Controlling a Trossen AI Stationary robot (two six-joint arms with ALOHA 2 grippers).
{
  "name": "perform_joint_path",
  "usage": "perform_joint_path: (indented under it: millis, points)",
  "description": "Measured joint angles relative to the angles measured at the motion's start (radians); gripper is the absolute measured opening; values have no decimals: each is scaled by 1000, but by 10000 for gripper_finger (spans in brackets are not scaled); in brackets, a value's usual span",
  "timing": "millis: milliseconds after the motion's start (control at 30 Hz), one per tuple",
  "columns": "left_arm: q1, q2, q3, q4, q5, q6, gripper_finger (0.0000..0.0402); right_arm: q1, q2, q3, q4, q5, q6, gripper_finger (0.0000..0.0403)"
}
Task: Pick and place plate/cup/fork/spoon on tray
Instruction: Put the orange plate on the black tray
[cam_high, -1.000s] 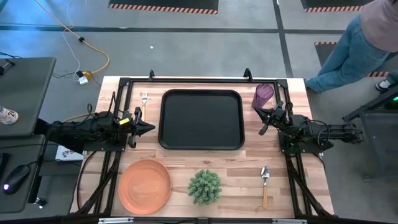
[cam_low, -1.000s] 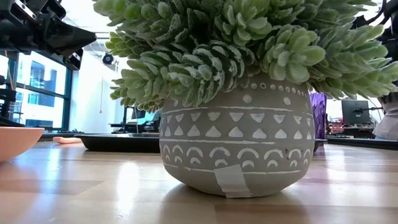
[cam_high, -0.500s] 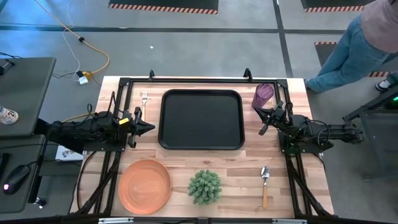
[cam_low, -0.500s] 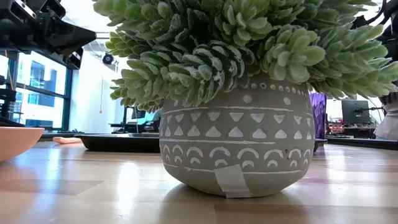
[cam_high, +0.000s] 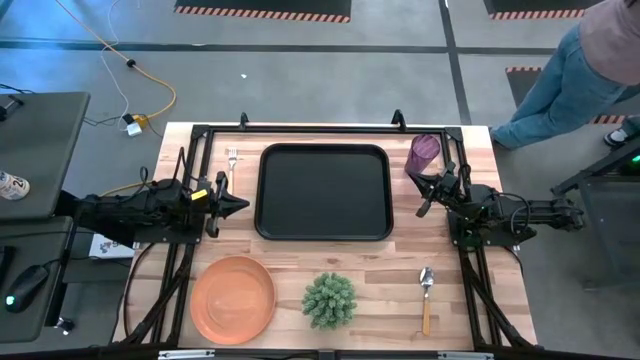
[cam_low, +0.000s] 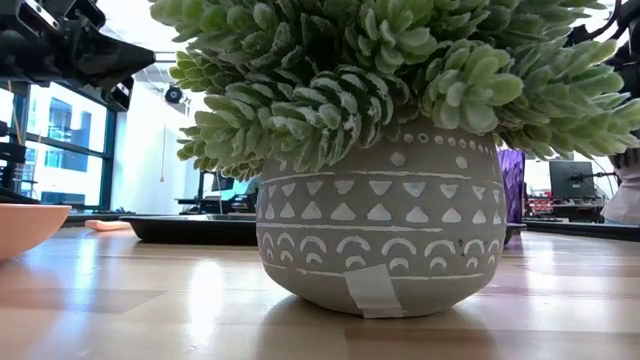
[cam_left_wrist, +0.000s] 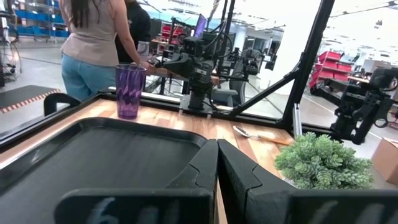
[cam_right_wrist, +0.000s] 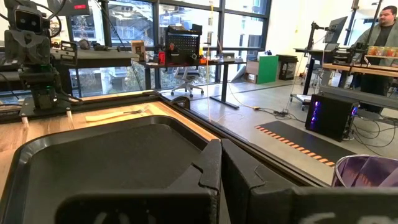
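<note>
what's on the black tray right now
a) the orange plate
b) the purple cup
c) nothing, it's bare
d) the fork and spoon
c: in the high view the tray holds nothing; the plate and spoon lie near the table's front edge, the cup stands off the tray's right side, and the fork lies off its left.

No writing, label, brand, number or sign here is clear enough for me to read.
</note>
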Motion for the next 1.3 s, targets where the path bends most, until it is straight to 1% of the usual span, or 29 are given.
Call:
perform_joint_path:
  millis: [167,300,433,567,667,767,933,1000,1133,1300]
  points:
    - [0,0,0,0,-53,20,2,0,0,0,0,0,0,0]
    - [0,0,0,-1,-71,43,21,0,0,0,0,0,0,0]
    - [0,0,0,-2,-74,44,59,0,0,0,0,0,0,0]
    - [0,0,0,-2,-76,44,108,0,0,0,0,0,0,0]
    - [0,0,0,-2,-121,43,143,0,0,0,0,0,0,0]
    - [0,0,0,-5,-149,22,164,0,0,0,0,0,0,0]
    - [0,0,1,26,-146,53,167,0,0,0,0,0,0,0]
    - [0,1,23,18,-146,78,165,0,0,0,0,0,0,0]
    - [0,24,115,-15,-146,118,163,0,0,0,0,0,0,0]
    - [0,101,289,-170,-141,122,163,0,0,0,0,0,0,0]
